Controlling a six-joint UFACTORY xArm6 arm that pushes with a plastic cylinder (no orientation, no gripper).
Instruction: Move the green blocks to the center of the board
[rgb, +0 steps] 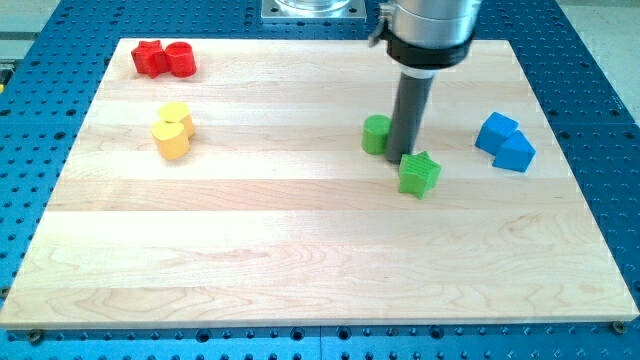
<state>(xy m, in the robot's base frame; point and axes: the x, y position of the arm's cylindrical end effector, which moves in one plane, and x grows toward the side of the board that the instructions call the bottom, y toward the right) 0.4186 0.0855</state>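
A green round block (376, 134) sits right of the board's middle. A green star block (419, 174) lies just below and right of it. My tip (405, 157) stands between the two, touching or nearly touching the round block's right side and the star's upper left edge. The dark rod rises from there toward the view's top and hides part of the board behind it.
Two red blocks (163, 59), one a star, sit together at the top left. Two yellow blocks (173, 131) sit together at the left. Two blue blocks (505, 142) sit together at the right. The wooden board (300, 260) rests on a blue perforated table.
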